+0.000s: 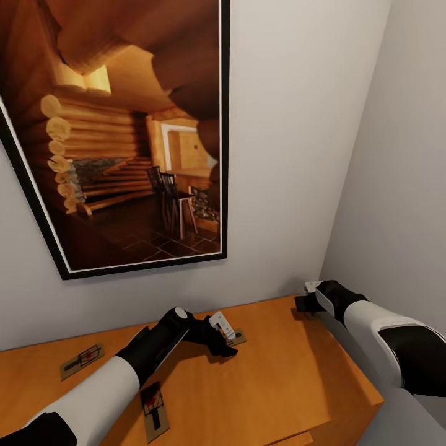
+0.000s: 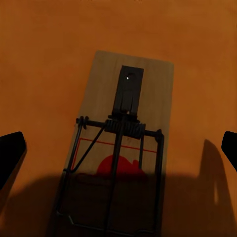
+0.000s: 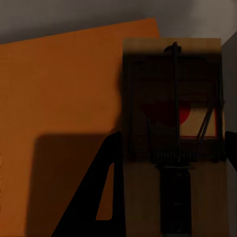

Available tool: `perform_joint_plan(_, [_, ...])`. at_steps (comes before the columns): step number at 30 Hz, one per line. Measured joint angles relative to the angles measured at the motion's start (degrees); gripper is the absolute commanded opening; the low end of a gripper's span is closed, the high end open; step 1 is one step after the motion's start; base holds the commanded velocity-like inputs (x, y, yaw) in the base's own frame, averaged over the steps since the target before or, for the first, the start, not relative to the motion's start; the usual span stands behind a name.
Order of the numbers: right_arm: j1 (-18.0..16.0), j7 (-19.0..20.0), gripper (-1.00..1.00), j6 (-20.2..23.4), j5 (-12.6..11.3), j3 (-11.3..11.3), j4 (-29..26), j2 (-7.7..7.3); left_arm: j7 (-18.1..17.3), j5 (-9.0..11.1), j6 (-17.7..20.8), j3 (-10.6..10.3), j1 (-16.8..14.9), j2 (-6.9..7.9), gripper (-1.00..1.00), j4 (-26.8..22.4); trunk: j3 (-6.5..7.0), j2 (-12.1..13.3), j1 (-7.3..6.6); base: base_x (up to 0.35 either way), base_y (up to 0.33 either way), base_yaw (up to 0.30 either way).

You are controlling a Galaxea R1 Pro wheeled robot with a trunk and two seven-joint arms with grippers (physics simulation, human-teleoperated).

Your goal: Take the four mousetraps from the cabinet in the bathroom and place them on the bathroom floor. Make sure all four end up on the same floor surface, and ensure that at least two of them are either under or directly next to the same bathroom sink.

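Three mousetraps lie flat on the cabinet (image 1: 279,378): one at the left (image 1: 81,361), one near the front (image 1: 155,410), and one in the middle (image 1: 237,339). My left gripper (image 1: 227,344) hovers just over the middle one. In the left wrist view that mousetrap (image 2: 129,98) lies on the orange top (image 2: 44,54), and the left gripper (image 2: 118,153) is open, with a fingertip (image 2: 10,153) wide on each side. My right gripper (image 1: 305,301) is at the cabinet's back right corner, shut on another mousetrap (image 1: 311,287). In the right wrist view this mousetrap (image 3: 173,113) sits between the fingers (image 3: 106,192).
A large black-framed picture (image 1: 124,142) of a log-cabin room hangs on the pale wall behind the cabinet. A side wall (image 1: 402,173) closes in at the right, close to my right arm. The cabinet's right edge (image 1: 365,378) runs beside that wall.
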Motion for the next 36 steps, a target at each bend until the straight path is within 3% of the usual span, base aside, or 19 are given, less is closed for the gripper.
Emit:
perform_joint_plan(6, [0.0,-0.1,-1.0,0.0,0.0,0.0,0.0,0.02,0.0,0.0,0.0,0.0,0.0,-0.01,1.0,0.0,0.0,0.0,0.0,0.0,0.0,0.0])
perform_joint_plan(9, [0.0,-0.1,-1.0,0.0,0.0,0.0,0.0,0.06,0.0,0.0,0.0,0.0,0.0,-0.01,1.0,0.0,-0.53,-1.2,0.65,0.0,0.0,0.0])
perform_joint_plan(36, [0.0,-0.1,-1.0,0.1,0.1,0.1,0.0,0.1,-0.1,0.0,-0.1,0.0,0.0,0.06,1.0,0.0,-0.53,-1.2,0.66,0.0,0.0,0.0])
